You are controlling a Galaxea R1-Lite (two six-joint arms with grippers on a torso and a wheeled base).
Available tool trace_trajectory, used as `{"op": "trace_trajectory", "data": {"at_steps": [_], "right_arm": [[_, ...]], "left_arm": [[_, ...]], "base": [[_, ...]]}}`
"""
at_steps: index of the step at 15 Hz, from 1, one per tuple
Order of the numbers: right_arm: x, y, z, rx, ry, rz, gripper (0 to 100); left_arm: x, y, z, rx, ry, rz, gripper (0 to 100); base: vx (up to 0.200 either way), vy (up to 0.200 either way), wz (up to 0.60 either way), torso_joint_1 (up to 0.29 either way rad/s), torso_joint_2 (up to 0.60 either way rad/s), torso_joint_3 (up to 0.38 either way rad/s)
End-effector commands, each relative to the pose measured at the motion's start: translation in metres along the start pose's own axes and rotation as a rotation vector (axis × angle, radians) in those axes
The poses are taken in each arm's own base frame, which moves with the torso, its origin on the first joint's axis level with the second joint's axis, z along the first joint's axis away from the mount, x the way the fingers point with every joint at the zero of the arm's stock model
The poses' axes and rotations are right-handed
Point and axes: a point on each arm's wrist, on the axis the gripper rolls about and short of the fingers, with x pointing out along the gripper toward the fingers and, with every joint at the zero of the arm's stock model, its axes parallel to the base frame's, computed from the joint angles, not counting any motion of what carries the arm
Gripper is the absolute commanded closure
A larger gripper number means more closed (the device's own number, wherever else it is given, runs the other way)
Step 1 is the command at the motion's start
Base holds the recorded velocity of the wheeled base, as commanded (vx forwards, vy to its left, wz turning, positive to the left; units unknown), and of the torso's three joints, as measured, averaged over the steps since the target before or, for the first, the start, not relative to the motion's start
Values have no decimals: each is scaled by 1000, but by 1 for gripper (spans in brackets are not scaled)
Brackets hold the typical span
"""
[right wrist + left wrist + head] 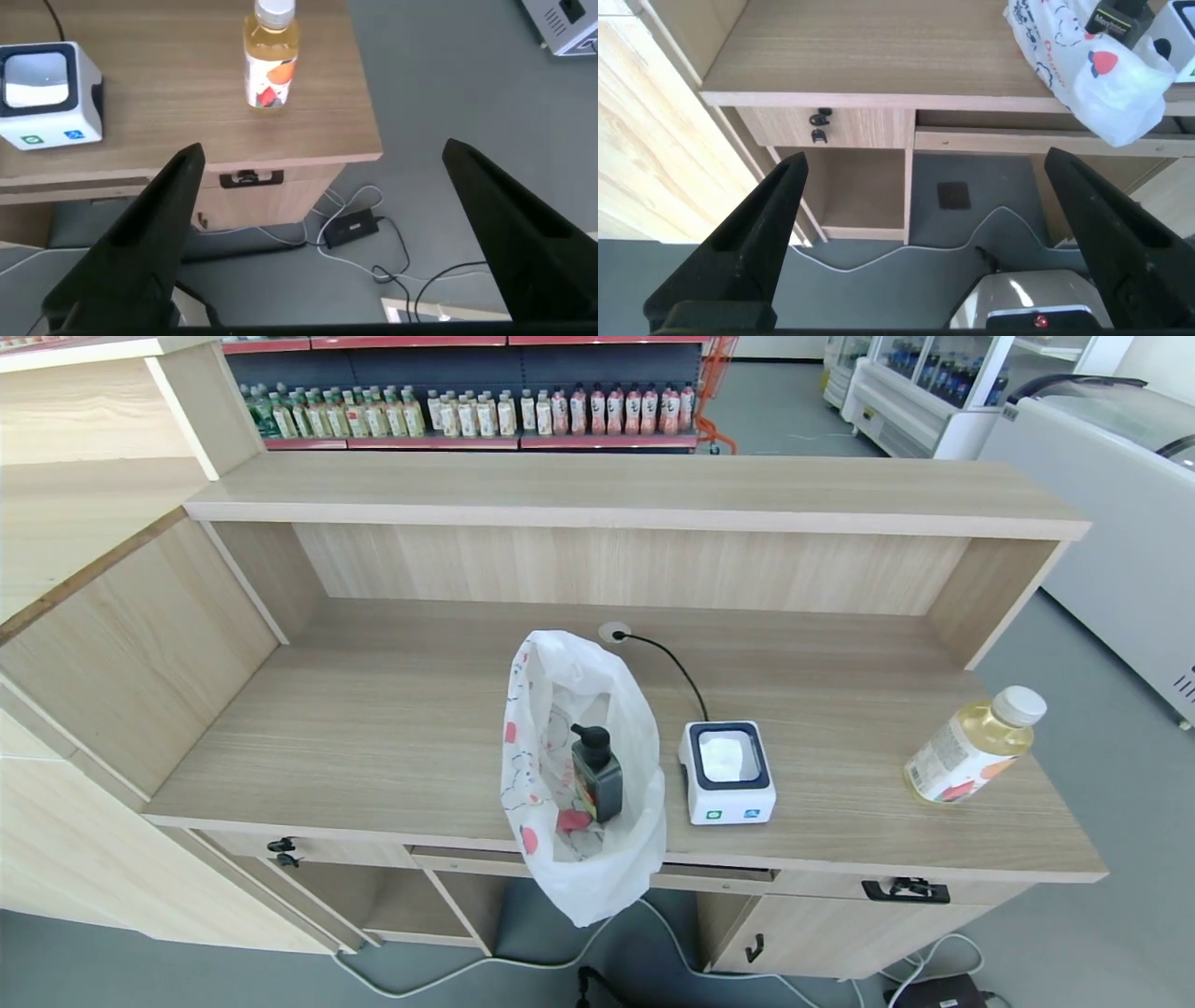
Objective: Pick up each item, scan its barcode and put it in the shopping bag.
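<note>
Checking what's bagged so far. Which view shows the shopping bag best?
Head view: the shopping bag opens toward the camera, a dark pump bottle inside. The left wrist view catches its end overhanging the counter edge.

The base of the dark pump bottle (597,770) is partly hidden by folds of the shopping bag (523,775), and the red item (571,819) beside it cannot be identified. In the left wrist view the shopping bag (1102,84) is cut off by the picture's edge; in the right wrist view the scanner (42,93) is cut likewise.
</note>
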Motion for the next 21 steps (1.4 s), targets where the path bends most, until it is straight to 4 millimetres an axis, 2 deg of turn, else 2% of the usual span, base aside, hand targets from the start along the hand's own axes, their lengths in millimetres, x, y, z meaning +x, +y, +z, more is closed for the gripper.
{"op": "trace_trajectory", "data": {"at_steps": [1,5,6,12,15,19,21], "right_arm": [[6,1,1,-2,22,6,0],[6,3,-6,6,33,23,0],[5,4,-24,-4,68,21,0],[10,6,-27,-12,105,30,0],[12,7,-29,-12,114,63,0],[14,14,-29,-6,111,285,0],[22,18,-28,-11,117,313,0]], "left_arm": [[0,0,0,1,0,0,0],[0,0,0,0,0,0,0],[0,0,0,-2,0,0,0],[0,0,0,-2,0,0,0],[0,0,0,-2,0,0,0],[0,0,0,-2,0,0,0],[0,0,0,-2,-2,0,0]], "base": [[0,-200,0,2,-2,2],[0,-200,0,0,5,2],[0,-200,0,-2,7,2],[0,-200,0,3,5,2],[0,0,0,0,0,0],[0,0,0,0,0,0],[0,0,0,0,0,0]]}}
